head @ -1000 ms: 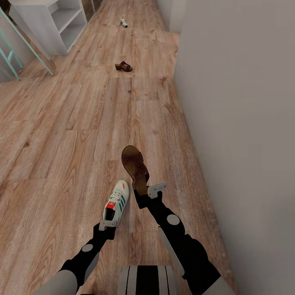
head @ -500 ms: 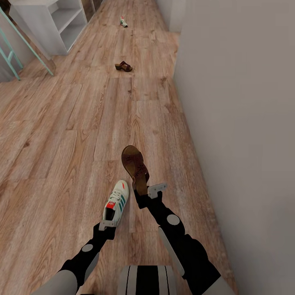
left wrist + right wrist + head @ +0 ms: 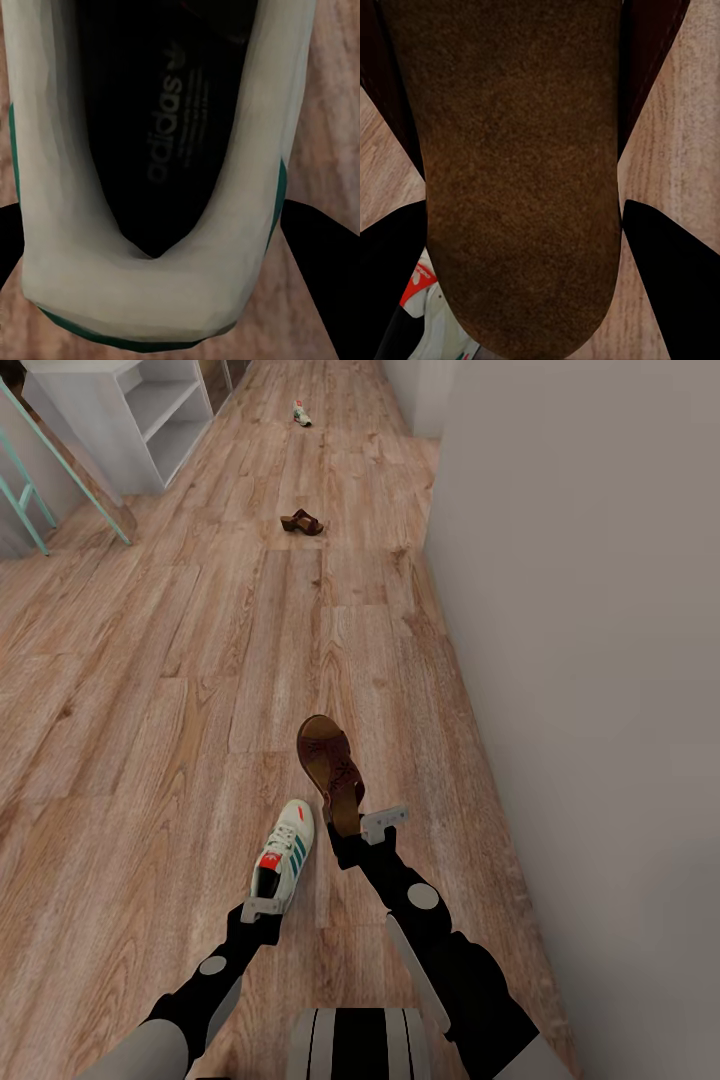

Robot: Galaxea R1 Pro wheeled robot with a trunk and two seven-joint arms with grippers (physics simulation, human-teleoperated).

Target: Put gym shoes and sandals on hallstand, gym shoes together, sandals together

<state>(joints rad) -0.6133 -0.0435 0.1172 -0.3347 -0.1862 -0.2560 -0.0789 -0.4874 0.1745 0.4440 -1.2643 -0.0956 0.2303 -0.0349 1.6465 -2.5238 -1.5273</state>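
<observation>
With the left gripper clamping one gym shoe by the heel and the right gripper clamping one sandal, carrying both above the corridor floor. Leaving one more sandal and one more gym shoe lying ahead, well apart; showing two of each, none judged on the hallstand yet

- "adidas" in pale grey letters, with the trefoil logo at the end of the word, is printed on the dark insole of the gym shoe, read in the left wrist view.
- Beside that word run a few lines of smaller print, too blurred to read.
- The orange-red tongue patch of the same shoe carries a small white mark, too small to make out.
</observation>
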